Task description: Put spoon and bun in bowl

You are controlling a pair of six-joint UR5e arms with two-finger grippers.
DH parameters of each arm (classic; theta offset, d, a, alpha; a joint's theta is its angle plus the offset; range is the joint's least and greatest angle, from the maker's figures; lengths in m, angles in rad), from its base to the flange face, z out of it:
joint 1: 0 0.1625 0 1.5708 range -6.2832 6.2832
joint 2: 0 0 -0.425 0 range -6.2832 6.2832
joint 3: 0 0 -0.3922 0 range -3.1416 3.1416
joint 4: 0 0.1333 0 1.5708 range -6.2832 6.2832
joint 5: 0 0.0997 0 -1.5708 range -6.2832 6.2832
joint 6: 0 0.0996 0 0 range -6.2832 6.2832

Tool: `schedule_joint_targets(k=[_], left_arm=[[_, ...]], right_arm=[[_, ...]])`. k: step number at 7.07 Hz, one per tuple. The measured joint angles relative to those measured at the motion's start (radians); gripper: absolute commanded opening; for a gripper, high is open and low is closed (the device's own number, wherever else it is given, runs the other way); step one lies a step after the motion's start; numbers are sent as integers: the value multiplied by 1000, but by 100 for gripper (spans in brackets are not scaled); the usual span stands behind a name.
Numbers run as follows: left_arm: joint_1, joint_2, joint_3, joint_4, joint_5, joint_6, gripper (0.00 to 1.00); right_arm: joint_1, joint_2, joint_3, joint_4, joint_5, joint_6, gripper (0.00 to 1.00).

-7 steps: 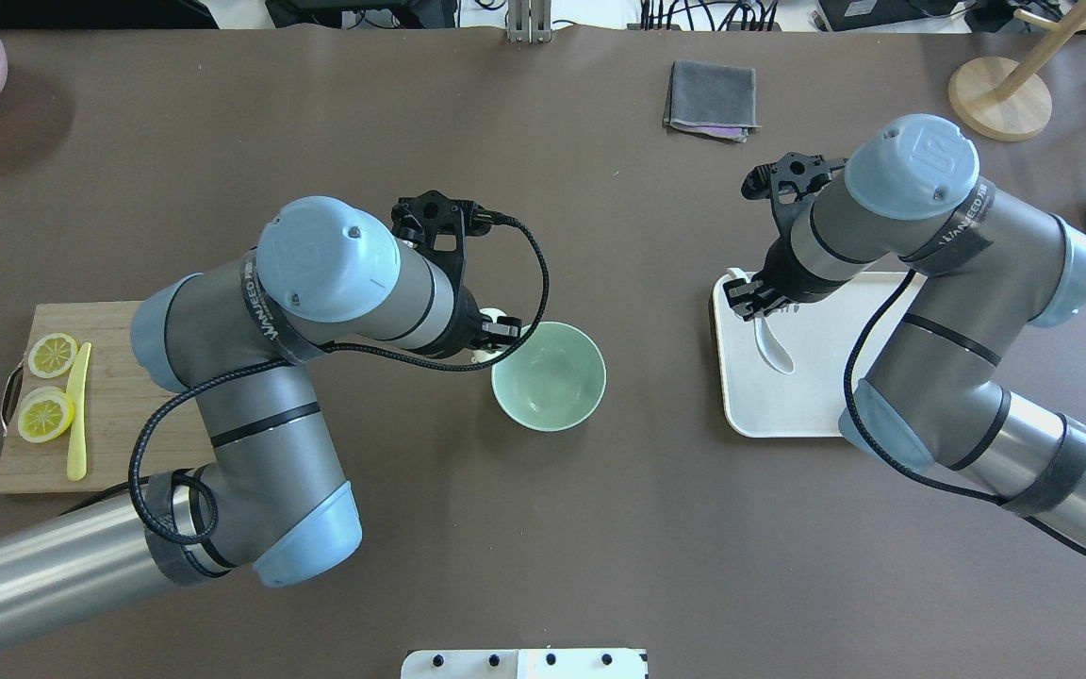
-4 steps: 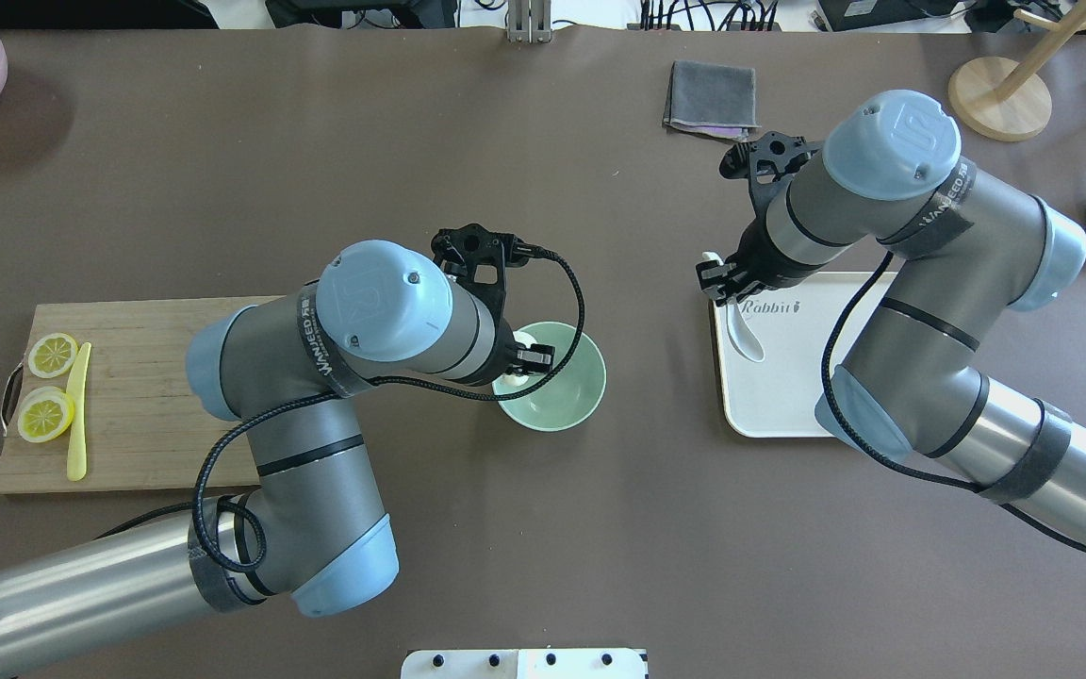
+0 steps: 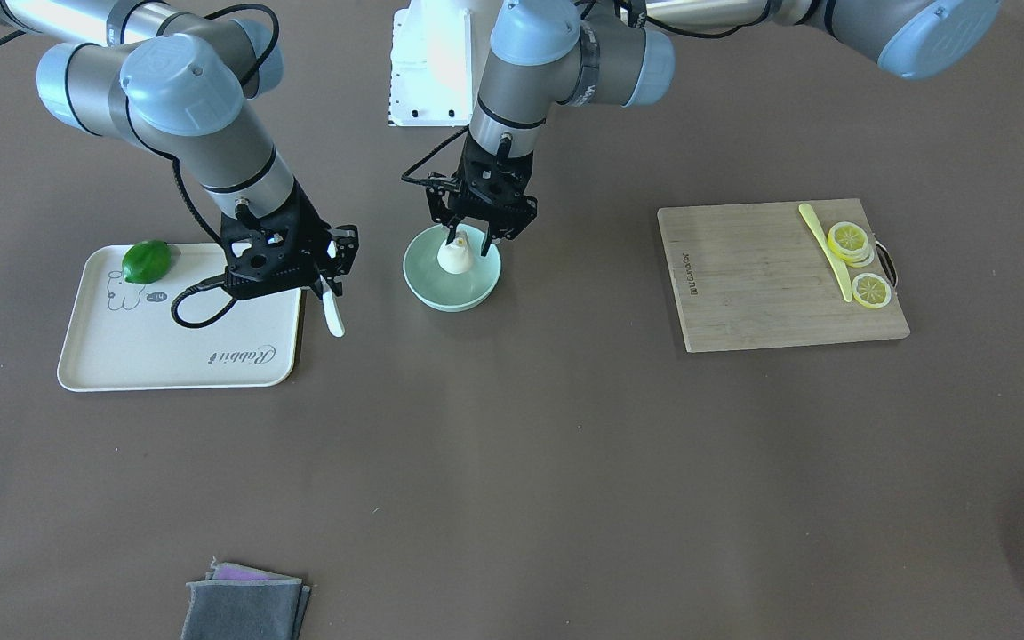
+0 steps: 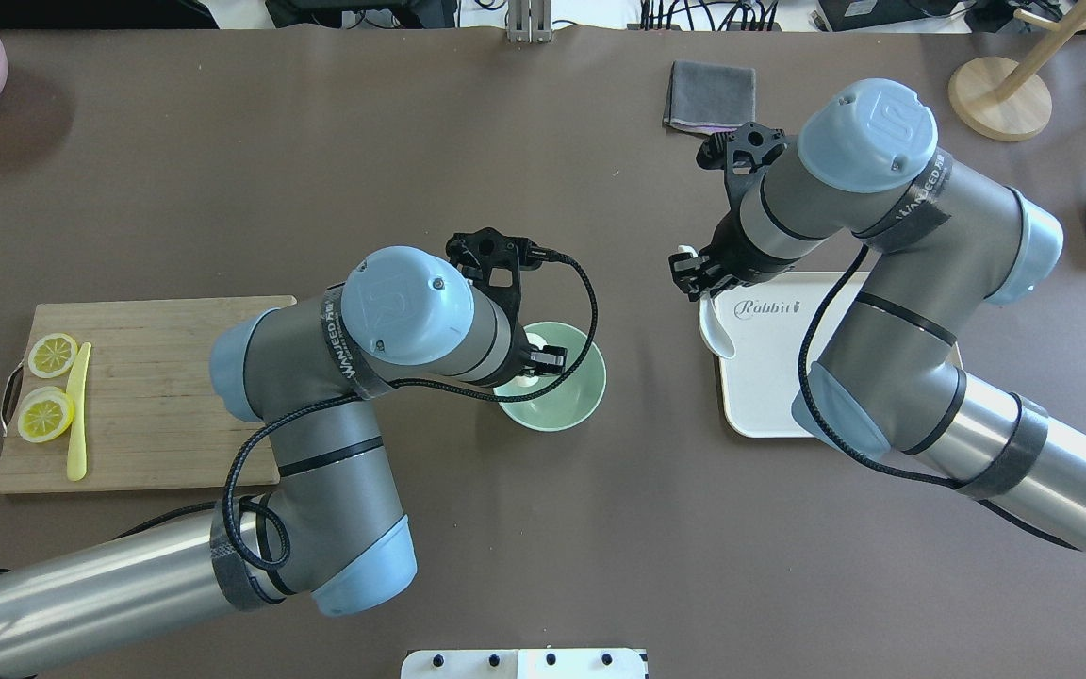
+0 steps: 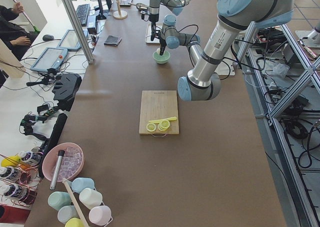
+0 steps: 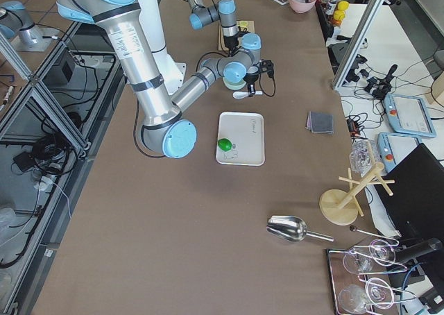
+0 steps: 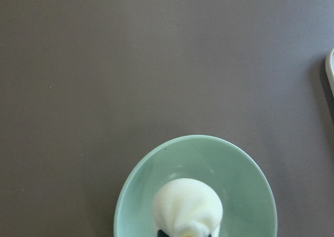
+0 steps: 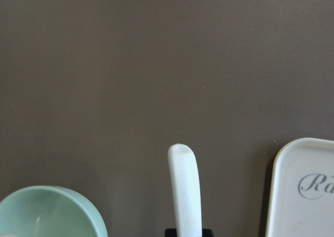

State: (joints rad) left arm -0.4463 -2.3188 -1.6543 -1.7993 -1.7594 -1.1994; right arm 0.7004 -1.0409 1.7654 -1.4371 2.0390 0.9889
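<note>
Left gripper (image 3: 461,236), opening around the bun (image 3: 456,259), has lowered it into the mint-green bowl (image 3: 441,298); release is under way. Right gripper (image 3: 327,286), pinching the spoon (image 3: 333,318), has cleared the tray (image 3: 165,356) edge, heading toward the bowl.

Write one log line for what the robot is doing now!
left end effector: releases bun into bowl | right end effector: holds spoon, outside bowl
</note>
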Motion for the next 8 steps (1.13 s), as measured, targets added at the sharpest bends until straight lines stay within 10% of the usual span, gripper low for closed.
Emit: schedule_joint_targets(k=[7,8], left_arm=[[-228,115,-56,-1,-166,199,98],[-285,165,-85,-1,-223,264,98]], right_arm=[[-92,173,-125,7,-63,153,0],[-112,187,-146,12,-83,172,45]])
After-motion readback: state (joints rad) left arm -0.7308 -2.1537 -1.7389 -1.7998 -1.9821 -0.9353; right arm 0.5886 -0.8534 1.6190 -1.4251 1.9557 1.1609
